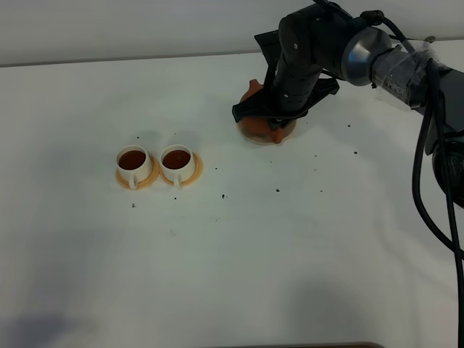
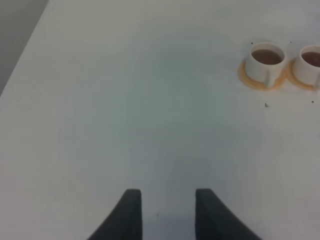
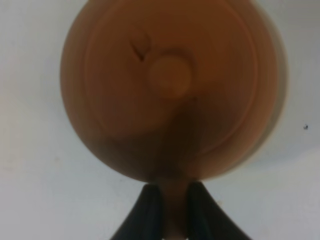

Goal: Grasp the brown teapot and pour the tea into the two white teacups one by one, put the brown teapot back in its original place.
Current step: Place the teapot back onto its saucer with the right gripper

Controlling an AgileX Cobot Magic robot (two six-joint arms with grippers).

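The brown teapot (image 1: 255, 127) is at the back right of the table, on or just over the pale coaster (image 1: 246, 138); contact is hidden by the arm. My right gripper (image 1: 276, 122) is over it. In the right wrist view the teapot (image 3: 170, 85) shows from above, lid knob in the middle, and the right gripper (image 3: 174, 212) is shut on its stubby handle. The two white teacups (image 1: 133, 162) (image 1: 177, 159) stand side by side on orange saucers at the left, both holding dark tea. My left gripper (image 2: 167, 212) is open and empty over bare table, with the cups (image 2: 267, 60) (image 2: 311, 62) ahead of it.
The white table (image 1: 232, 275) carries small dark specks around the middle. The right arm and its black cables (image 1: 428, 159) stand along the right side. The table's back edge meets a grey wall (image 1: 109, 29).
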